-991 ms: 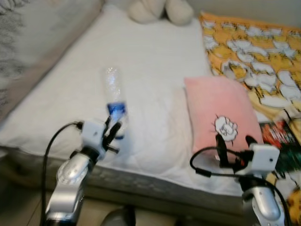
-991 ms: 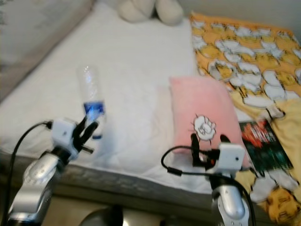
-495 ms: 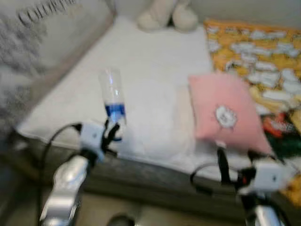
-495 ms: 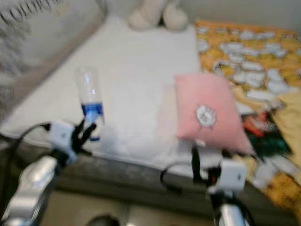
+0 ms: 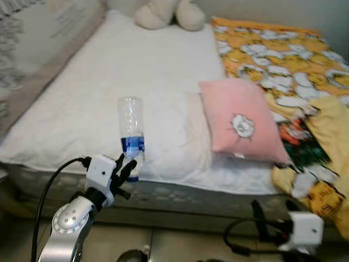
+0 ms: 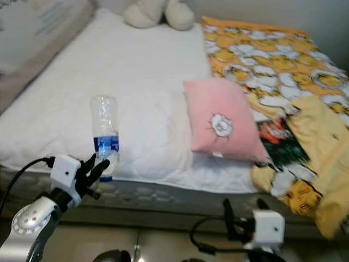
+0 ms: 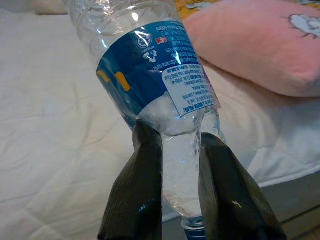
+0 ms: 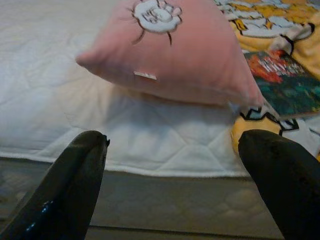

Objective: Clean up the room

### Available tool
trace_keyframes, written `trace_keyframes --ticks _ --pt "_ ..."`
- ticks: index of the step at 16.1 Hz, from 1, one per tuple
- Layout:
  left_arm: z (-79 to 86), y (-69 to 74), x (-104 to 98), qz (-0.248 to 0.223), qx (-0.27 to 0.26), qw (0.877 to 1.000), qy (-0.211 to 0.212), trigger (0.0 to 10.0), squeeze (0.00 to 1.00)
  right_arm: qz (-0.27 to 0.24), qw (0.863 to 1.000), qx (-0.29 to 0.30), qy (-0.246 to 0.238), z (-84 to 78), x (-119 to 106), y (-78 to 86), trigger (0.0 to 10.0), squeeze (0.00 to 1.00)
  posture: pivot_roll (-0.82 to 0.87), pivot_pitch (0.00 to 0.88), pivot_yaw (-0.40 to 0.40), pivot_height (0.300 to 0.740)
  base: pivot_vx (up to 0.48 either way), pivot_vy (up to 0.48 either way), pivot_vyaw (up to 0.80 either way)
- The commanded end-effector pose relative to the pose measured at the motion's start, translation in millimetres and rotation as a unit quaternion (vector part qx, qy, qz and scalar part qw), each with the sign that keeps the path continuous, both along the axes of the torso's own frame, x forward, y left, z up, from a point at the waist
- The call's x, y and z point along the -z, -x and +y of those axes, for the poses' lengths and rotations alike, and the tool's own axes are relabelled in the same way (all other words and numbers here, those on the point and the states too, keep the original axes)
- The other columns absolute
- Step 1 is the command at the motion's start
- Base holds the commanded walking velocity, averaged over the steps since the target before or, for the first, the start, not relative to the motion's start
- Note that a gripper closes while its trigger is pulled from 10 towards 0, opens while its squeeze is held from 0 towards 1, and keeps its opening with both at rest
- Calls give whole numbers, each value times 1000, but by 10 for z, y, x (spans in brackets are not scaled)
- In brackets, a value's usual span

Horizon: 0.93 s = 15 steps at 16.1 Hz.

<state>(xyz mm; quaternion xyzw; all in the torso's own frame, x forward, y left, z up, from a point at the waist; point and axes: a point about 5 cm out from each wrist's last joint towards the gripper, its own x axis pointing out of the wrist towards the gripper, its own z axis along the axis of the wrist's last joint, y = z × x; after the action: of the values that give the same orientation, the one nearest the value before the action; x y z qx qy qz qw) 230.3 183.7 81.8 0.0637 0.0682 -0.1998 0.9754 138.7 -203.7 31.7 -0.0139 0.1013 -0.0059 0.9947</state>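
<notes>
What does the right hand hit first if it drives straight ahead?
Probably the side of the mattress just below the sheet edge, with the pink pillow lying above that line. The right hand is open and empty; depth is hard to judge.

The right pincer (image 5: 271, 217) has dropped away from the pink square cushion (image 5: 241, 120), which now lies well beyond its spread fingers, with the grey mattress edge (image 8: 200, 200) between. The clear plastic water bottle with blue label (image 7: 150, 75), clamped in the left pincer (image 7: 177, 150), now leans less.

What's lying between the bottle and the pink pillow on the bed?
Nothing: bare white sheet separates the bottle from the pillow, seen in both eye views.
</notes>
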Motion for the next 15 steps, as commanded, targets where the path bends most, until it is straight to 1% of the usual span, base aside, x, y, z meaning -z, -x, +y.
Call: trace_keyframes --ticks 1,2,4,5,6,7,8,9,12,13,15 --pt "-35 -53 -108 -24 -2 1000 14 10000 0 5 1000 -1 3 46 109 -45 10000 0 -12 38 -38 740 -446 0 0" --pt "-27 -78 -112 -22 -9 1000 18 10000 0 9 1000 -4 0 97 178 -96 10000 0 -12 38 -38 740 -446 0 0" --pt "-33 -117 -122 -23 -16 999 22 10000 0 -2 1000 -4 -4 112 212 -209 10000 0 -4 36 -36 740 -446 0 0" --pt "-42 -123 -117 -26 -14 999 13 10000 0 -6 1000 -3 -5 115 209 -238 10000 0 -3 38 -36 740 -442 0 0" --pt "-33 -130 -103 -25 -17 1000 5 10000 0 -24 1000 1 -2 -28 83 -149 10000 0 -2 40 -34 740 -431 0 775" --pt "-32 -125 -112 -26 -18 999 5 10000 0 -31 1000 1 1 -70 38 -136 10000 0 -1 44 -32 740 -412 -247 750" --pt "-59 -176 -115 -27 -19 999 4 10000 0 -37 999 3 2 -73 18 -149 10000 0 -2 47 -28 740 -394 -274 744" --pt "-89 -216 -131 -30 -19 999 6 10000 0 -38 999 3 2 -69 22 -152 10000 0 -2 48 -27 740 0 0 738" --pt "-126 -252 -155 -33 -16 999 6 10000 0 -43 999 2 1 -66 17 -176 10000 0 -4 51 -19 740 0 0 723" --pt "-133 -255 -161 -35 -14 999 4 10000 0 -49 999 1 1 -47 -56 -196 10000 0 -5 53 -16 740 0 0 712" --pt "-182 -257 -166 -38 -7 999 -2 10000 0 -59 998 -1 2 -5 -176 -217 10000 0 -5 57 -15 740 0 -480 697"
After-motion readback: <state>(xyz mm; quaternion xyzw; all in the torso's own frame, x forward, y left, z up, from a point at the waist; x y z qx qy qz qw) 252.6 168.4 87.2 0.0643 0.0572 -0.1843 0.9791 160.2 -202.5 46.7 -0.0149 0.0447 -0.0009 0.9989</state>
